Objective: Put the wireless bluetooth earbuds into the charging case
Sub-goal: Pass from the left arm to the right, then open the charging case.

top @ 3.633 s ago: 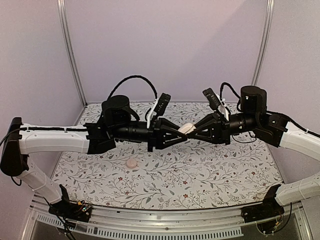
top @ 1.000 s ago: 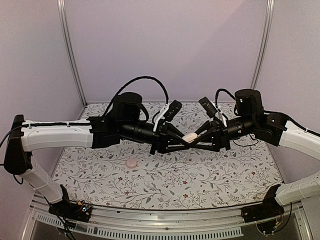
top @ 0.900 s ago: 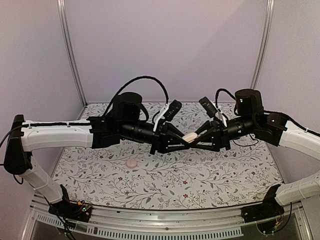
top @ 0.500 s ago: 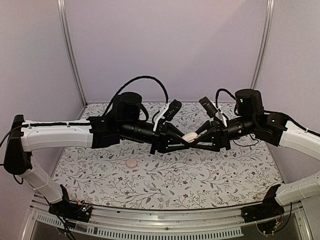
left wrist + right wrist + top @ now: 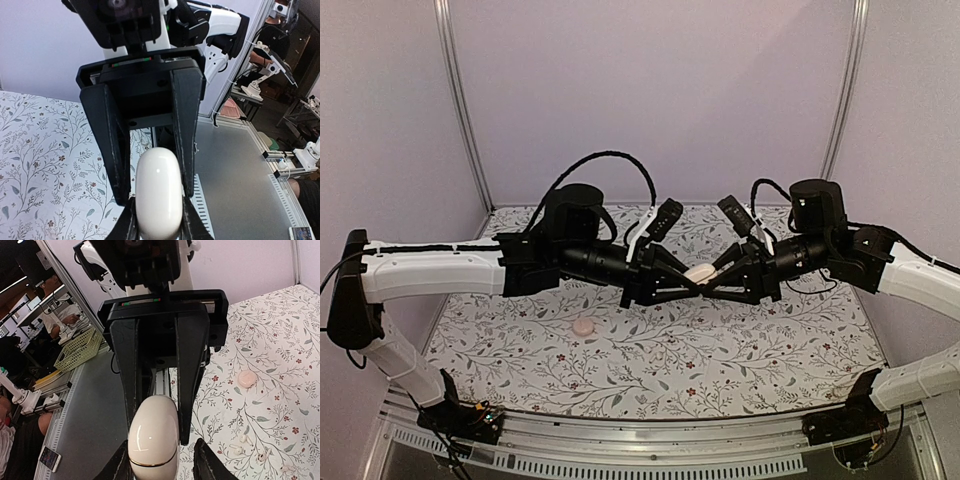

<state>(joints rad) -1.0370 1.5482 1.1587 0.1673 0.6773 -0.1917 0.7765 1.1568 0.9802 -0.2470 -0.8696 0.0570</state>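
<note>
The charging case (image 5: 699,272), a cream pebble with a gold seam and its lid closed, hangs in the air between my two grippers above the middle of the cloth. My left gripper (image 5: 693,280) is shut on it; its fingertips press both sides of the case (image 5: 159,200). My right gripper (image 5: 708,281) straddles the case's other end (image 5: 153,440), with one finger against it and a gap at the other finger. A pale pink rounded lump (image 5: 583,326) lies on the cloth to the front left, also in the right wrist view (image 5: 247,378).
The flowered cloth (image 5: 740,350) covers the table, with metal rails along the near edge (image 5: 650,440). The earbuds, several small white stemmed pieces (image 5: 243,439), lie on the cloth near the pink lump. White walls close in the back and sides.
Since 3.6 s ago both grippers and the case have sunk a little. Over the last second nothing has visibly moved.
</note>
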